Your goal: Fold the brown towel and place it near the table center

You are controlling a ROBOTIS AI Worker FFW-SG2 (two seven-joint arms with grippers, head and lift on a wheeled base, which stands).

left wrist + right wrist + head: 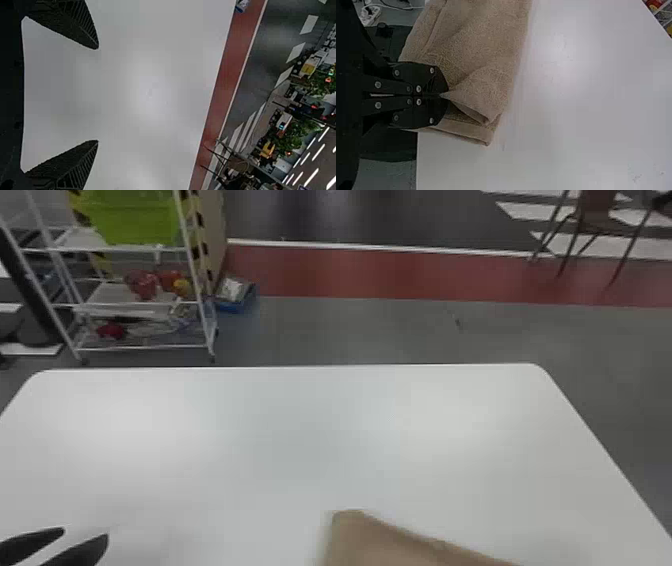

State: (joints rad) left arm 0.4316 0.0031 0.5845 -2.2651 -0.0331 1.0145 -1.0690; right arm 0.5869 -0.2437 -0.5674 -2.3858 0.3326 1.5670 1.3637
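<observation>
With my right gripper [443, 95] pinching the brown towel [482, 39] by the near edge of the table [581, 118] and my left gripper [98, 95] spread wide, I expect light, soft, floppy cloth — best taken at a corner, through every layer, lest it sag.

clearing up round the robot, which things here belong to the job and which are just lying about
For the job:
brown towel, gripped by the right pincer
left pincer, open
white table

Just lying about:
white rack
green bin on it
blue box on the floor
chair
</observation>
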